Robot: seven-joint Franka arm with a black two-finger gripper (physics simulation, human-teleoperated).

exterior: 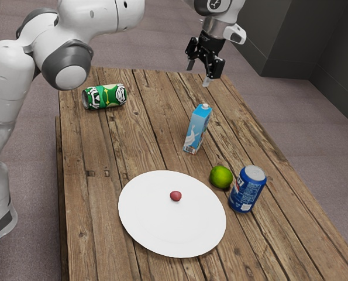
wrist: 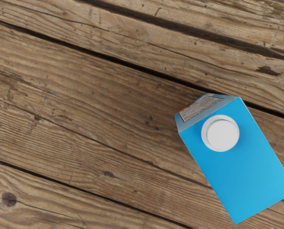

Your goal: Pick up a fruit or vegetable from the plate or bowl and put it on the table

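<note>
The gripper (exterior: 198, 71) hangs high over the far part of the table, its two fingers spread wide with nothing between them. On the white plate (exterior: 153, 225) lies a small dark red fruit (exterior: 175, 196), well below and nearer the camera than the gripper. A green lime (exterior: 220, 177) rests on the wooden table (exterior: 92, 234), just outside the plate's rim.
A blue carton (exterior: 197, 128) stands upright between gripper and plate; the wrist view shows the carton (wrist: 239, 167) from above. A blue can (exterior: 247, 189) stands beside the lime. A green can (exterior: 104, 96) lies on its side toward the exterior view's upper left.
</note>
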